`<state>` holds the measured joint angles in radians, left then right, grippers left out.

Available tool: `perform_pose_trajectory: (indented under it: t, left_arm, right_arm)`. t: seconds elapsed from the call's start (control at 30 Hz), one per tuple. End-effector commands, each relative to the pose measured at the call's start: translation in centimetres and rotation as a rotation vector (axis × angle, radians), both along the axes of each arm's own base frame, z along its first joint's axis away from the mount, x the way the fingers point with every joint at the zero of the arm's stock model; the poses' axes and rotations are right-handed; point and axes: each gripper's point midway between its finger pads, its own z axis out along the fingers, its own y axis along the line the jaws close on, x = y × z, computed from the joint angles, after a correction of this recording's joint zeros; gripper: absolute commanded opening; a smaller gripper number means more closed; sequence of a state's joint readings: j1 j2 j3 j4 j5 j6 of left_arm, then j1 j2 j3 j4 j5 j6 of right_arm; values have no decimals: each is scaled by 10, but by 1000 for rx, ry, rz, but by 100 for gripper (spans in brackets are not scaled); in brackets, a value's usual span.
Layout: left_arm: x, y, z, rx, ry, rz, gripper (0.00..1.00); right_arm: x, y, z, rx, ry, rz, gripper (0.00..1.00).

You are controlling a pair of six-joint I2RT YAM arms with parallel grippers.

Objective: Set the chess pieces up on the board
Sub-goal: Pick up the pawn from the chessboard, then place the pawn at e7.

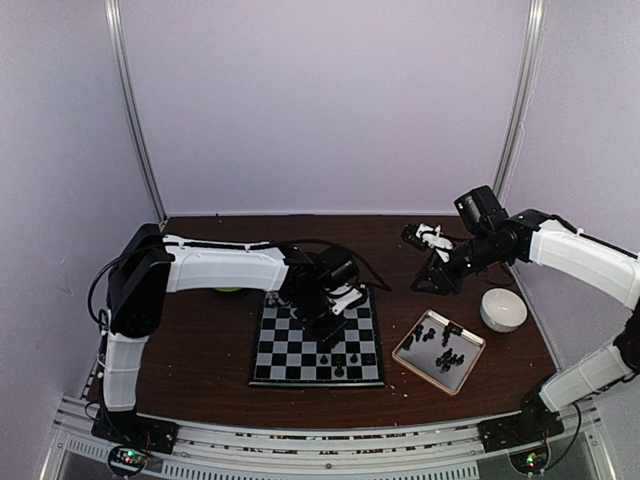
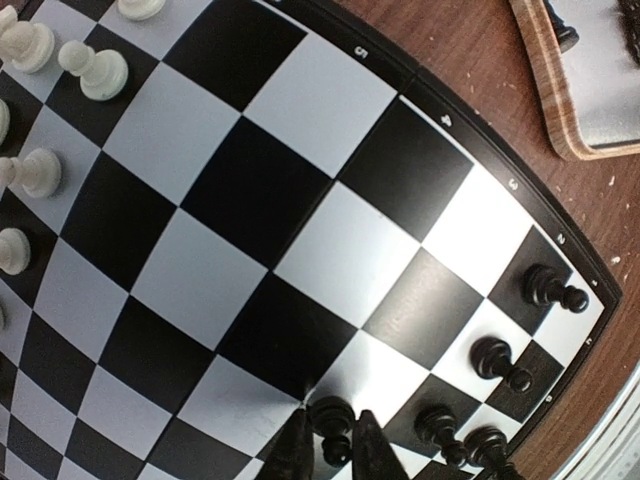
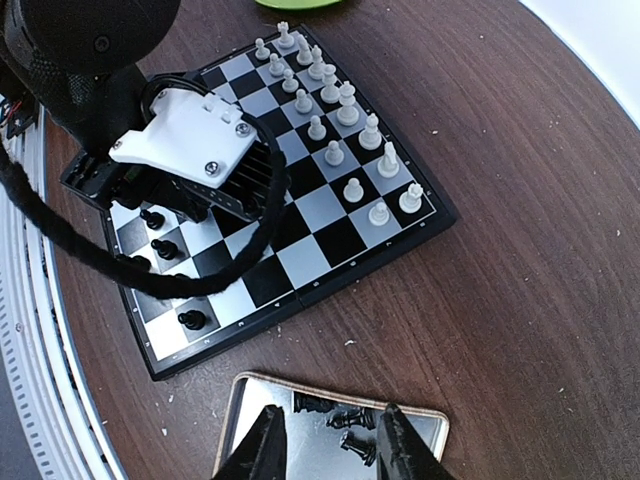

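White numerals are printed along the black border of the board, seen from the left wrist. A "5" and a "4" read clearly, each beside its own row of squares. Further along the same edge come a "3" and a "2", smaller and fainter. From the other two views, the border marks are too small to read.

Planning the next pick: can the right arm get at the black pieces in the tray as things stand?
Probably yes. The right gripper hangs open above the tray and its black pieces, nothing in between; the left arm is off over the board.
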<state>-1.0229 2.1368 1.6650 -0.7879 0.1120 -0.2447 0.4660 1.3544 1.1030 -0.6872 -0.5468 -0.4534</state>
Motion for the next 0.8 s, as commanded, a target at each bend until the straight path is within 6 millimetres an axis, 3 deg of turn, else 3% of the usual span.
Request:
perform_pose_trajectory:
  t: [0.0, 0.13, 0.43, 0.77]
  left_arm:
    - [4, -5, 6, -8, -8, -5, 9]
    - [9, 0, 15, 9, -42, 8, 3]
    - [13, 22, 61, 11, -141, 33, 1]
    - [-17, 48, 45, 5, -52, 41, 0]
  right_arm:
    - [1, 2, 5, 7, -5, 20, 33]
    - [1, 2, 4, 3, 0, 21, 33]
    - [1, 3, 1, -1, 10, 24, 33]
    - [1, 3, -3, -13, 20, 27, 33]
